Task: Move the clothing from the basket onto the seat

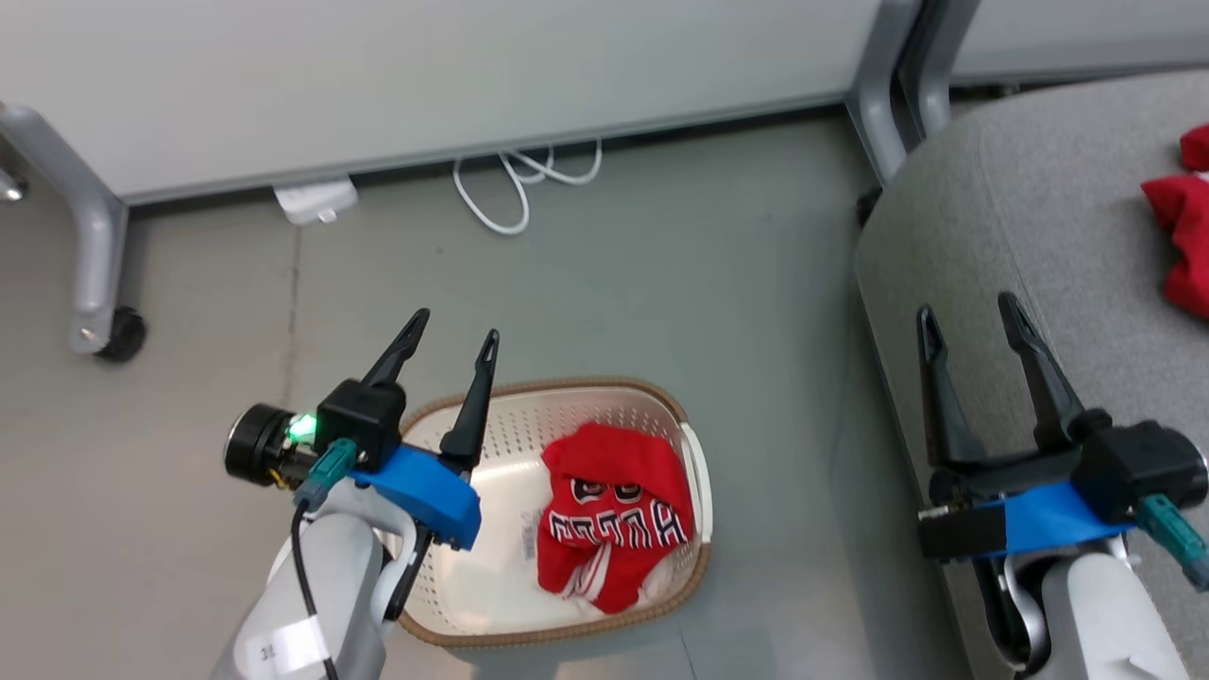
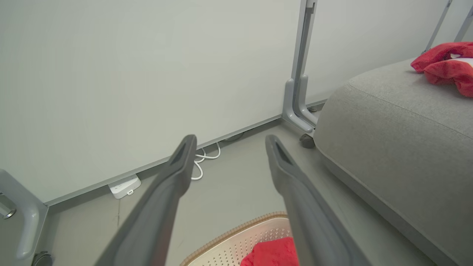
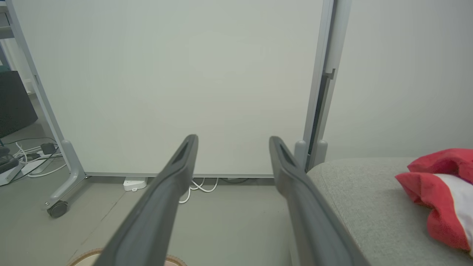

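Observation:
A red jersey (image 1: 616, 515) with black-and-white lettering lies crumpled in the right half of the cream basket (image 1: 491, 586) on the floor; its top edge (image 2: 272, 253) peeks into the left wrist view. A second red garment (image 1: 1185, 231) rests on the grey seat (image 1: 1030, 217) at the far right, and it shows as red cloth (image 2: 445, 64) and red-and-white cloth (image 3: 441, 192) in the wrist views. My left gripper (image 1: 455, 336) hangs open above the basket's left rim, empty. My right gripper (image 1: 969, 308) stands open over the seat's left edge, empty.
A pale partition wall (image 1: 425, 76) on grey wheeled legs (image 1: 94, 274) closes off the back. A white cable (image 1: 515, 184) and a white power box (image 1: 316, 200) lie at its foot. Bare grey floor (image 1: 661, 283) separates the basket from the wall and seat.

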`<state>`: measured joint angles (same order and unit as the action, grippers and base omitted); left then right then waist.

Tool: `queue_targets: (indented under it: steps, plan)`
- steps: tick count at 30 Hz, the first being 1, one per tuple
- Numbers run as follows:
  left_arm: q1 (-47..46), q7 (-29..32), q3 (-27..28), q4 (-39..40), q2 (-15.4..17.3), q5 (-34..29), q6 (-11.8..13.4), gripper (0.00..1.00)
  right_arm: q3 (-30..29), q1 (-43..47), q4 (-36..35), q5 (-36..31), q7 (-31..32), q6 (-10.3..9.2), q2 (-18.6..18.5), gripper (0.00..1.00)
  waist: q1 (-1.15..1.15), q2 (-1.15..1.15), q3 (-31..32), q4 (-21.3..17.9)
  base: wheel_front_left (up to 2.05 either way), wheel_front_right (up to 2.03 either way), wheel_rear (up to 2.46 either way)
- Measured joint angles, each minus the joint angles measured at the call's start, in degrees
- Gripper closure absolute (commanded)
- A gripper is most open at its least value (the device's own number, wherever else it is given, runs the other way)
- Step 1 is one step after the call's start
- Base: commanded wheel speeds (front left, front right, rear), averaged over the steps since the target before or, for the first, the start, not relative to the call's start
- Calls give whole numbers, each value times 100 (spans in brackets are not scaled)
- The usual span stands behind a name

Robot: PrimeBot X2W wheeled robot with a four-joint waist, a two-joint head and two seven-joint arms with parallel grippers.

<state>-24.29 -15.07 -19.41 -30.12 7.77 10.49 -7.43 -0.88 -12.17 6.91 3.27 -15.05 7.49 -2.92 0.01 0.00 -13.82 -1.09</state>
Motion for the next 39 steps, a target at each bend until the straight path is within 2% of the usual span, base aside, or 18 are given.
queue_targets:
  steps: [14, 29, 39]
  plan:
    - [-1362, 1, -1560, -1526, 491, 655, -1, 0, 224, -890, -210, 41, 0, 0, -1, 0, 1, 0, -1509, -509, 0, 0, 0]
    - [-2331, 0, -3331, -2729, 658, 1566, -1, 0, 314, -1480, -425, 15, 0, 0, -1, 0, 0, 0, -2874, -768, 0, 0, 0]
    - [-2760, 111, -4200, -3233, 806, 2195, -1, 0, 299, -1661, -586, -45, 0, 0, -1, 0, 0, 0, -3551, -884, 0, 0, 0]
